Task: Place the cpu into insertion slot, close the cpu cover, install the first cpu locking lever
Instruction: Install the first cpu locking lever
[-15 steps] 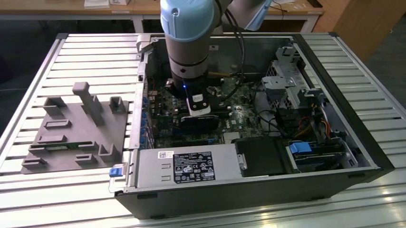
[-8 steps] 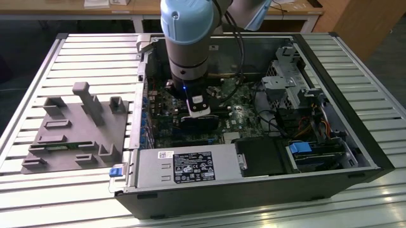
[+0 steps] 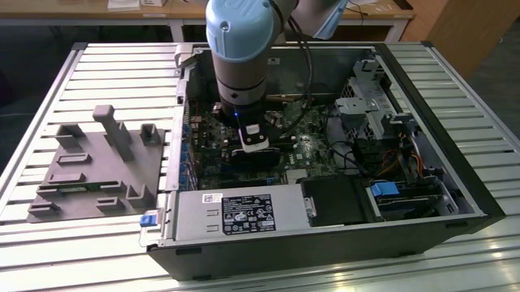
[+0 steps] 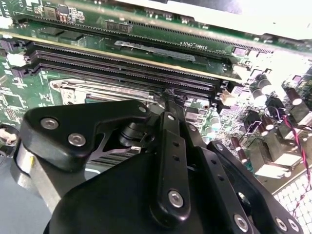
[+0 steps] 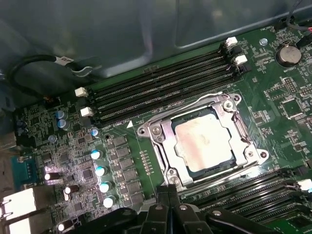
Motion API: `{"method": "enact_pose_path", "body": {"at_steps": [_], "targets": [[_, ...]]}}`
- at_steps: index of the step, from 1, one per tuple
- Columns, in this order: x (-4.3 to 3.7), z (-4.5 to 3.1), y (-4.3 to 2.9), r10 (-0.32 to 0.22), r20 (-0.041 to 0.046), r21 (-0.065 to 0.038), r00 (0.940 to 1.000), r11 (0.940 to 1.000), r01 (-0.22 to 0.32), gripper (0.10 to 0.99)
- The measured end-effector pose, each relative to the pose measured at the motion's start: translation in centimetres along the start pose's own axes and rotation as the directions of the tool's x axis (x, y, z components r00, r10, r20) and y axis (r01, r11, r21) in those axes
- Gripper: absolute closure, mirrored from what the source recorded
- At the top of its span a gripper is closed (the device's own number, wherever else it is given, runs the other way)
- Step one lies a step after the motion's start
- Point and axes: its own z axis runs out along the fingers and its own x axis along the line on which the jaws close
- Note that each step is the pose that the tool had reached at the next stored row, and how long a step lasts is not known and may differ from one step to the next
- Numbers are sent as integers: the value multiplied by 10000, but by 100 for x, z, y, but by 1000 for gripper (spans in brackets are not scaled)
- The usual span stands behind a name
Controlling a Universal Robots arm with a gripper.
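The cpu (image 5: 202, 142), a dull silver square, lies in the socket on the green motherboard. The silvery cpu cover (image 5: 163, 146) is folded flat over it and frames it. One thin wire lever (image 5: 183, 109) runs along the cover's edge on the memory-slot side, and another (image 5: 234, 168) runs along the opposite edge. My gripper (image 5: 168, 191) is shut, its black fingers pressed together with nothing visible between them, tips just off one corner of the socket. In the second wrist view the gripper (image 4: 168, 100) ends at the cover's rim (image 4: 92, 87). In the exterior view the gripper (image 3: 254, 157) reaches down into the open computer case.
Black memory slots (image 5: 161, 92) flank the socket on two sides. Upright capacitors (image 5: 100, 170) stand close by. The case holds a power supply (image 3: 243, 213), a drive cage (image 3: 369, 115) and cables. A grey fixture plate (image 3: 97, 164) lies on the table at the exterior view's left.
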Motion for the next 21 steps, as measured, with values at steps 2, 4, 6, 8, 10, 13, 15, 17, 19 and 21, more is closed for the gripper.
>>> {"method": "enact_pose_path", "body": {"at_steps": [2, 4, 6, 8, 10, 13, 15, 17, 19, 21], "targets": [[1, 18, -5, 0, -2, -4, 10000, 10000, 0, 984], [4, 25, -9, 0, 0, 0, 10000, 10000, 0, 984], [6, 24, -9, 0, 0, 1, 10000, 10000, 0, 984], [6, 3, -2, -1, 4, -12, 10000, 10000, 1, 984], [9, -55, 12, 0, 1, -2, 10000, 10000, 0, 984], [13, -136, 34, 0, 0, -4, 10000, 10000, 0, 984], [14, -169, 43, -1, 0, -1, 10000, 10000, 1, 984], [-20, -170, 57, 1, -3, -3, 10000, 10000, -1, 984], [-73, -168, 76, 3, -9, 2, 10000, 10000, -3, 984], [-135, -164, 100, 3, -13, 2, 10000, 10000, -3, 984]]}}
